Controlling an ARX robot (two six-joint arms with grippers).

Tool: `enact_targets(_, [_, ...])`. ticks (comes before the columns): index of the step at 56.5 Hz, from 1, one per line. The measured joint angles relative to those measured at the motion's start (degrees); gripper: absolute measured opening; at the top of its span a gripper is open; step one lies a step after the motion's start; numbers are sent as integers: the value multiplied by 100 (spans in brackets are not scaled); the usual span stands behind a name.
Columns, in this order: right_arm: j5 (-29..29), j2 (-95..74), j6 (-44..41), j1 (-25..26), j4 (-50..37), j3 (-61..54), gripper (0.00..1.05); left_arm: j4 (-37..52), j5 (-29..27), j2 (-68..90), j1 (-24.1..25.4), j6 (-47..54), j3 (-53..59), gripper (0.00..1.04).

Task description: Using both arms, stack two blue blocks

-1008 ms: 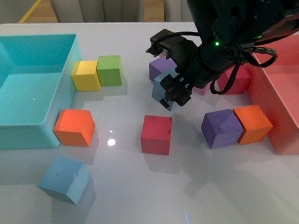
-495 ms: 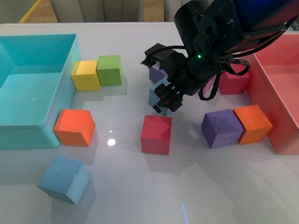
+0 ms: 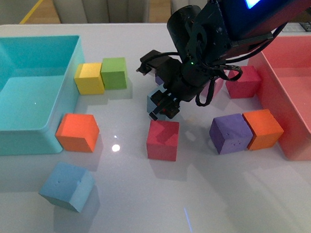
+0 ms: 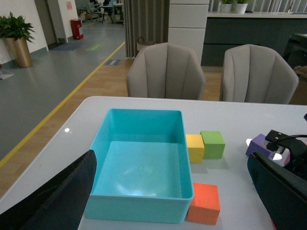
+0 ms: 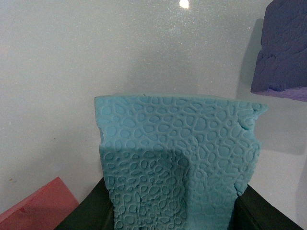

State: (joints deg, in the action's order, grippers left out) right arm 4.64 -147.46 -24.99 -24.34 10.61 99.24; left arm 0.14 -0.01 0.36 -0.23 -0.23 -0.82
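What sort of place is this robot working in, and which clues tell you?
Probably the open work area of an office or lab, not a home: a white table with padded grey chairs, a long corridor with a yellow floor line, and a potted plant.

My right hand [image 3: 163,101] half hides the blue block [image 3: 152,101] it grips; the pink bin [image 3: 289,95] at the right edge of the bench [image 3: 229,196] is cut off.

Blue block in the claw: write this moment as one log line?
right claw: shut on blue block | left claw: open, empty | second blue block: on table, front-left | stack: not done
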Motion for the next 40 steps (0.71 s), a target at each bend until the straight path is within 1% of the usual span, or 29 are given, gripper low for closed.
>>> enact_targets(9, [0, -24, 0, 0, 0, 24, 41, 0, 0, 0, 0, 0, 0, 96])
enact_targets(10, [2, -24, 2, 0, 0, 24, 43, 0, 0, 0, 0, 0, 0, 96])
enact_targets(13, [-2, -26, 20, 0, -17, 24, 55, 0, 0, 0, 0, 0, 0, 96])
enact_targets(14, [-4, -26, 24, 0, -37, 24, 60, 0, 0, 0, 0, 0, 0, 96])
enact_targets(19, [-17, -26, 44, 0, -72, 24, 72, 0, 0, 0, 0, 0, 0, 96])
enact_targets(22, [-15, -26, 87, 2, -101, 24, 83, 0, 0, 0, 0, 0, 0, 96])
enact_targets(23, [-11, -26, 107, 2, -127, 24, 88, 0, 0, 0, 0, 0, 0, 96])
enact_targets(26, [37, -13, 144, 9, -199, 13, 97, 0, 0, 0, 0, 0, 0, 96])
enact_targets(31, [61, 57, 146, 15, -258, -57, 95, 0, 0, 0, 0, 0, 0, 96])
enact_targets(40, [101, 321, 144, 52, -382, -221, 96, 0, 0, 0, 0, 0, 0, 96])
